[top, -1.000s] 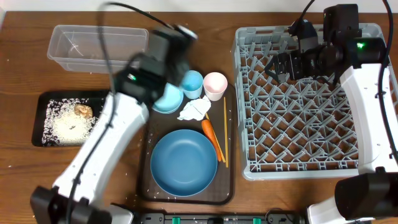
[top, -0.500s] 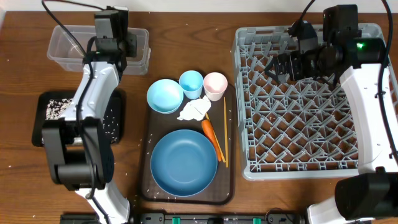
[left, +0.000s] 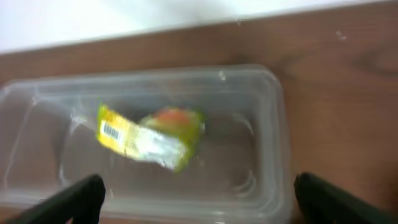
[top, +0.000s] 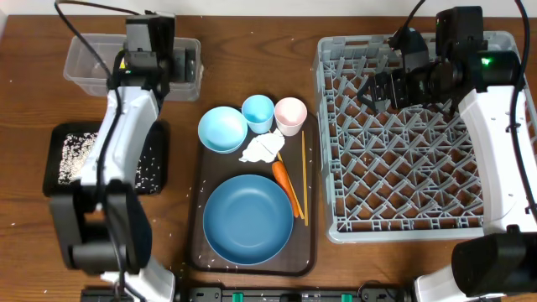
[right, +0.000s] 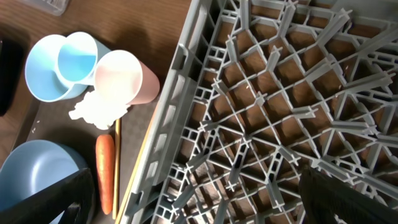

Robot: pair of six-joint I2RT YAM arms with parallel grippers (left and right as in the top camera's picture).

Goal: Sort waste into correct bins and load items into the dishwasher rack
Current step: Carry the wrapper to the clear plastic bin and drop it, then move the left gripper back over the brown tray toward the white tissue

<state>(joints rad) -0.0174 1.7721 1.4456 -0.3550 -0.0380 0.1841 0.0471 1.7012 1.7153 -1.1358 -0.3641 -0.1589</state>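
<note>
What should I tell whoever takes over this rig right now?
Left end effector: open, empty, above the clear tub.
Right end effector: open, empty, above the dishwasher rack.
Done: wrapper in the tub; rice in the black tray.
Left: carrot and tissue to bin; plate, bowl, blue cup, pink cup and chopsticks, all on the brown serving tray, to load. The rack holds no dishes.
</note>
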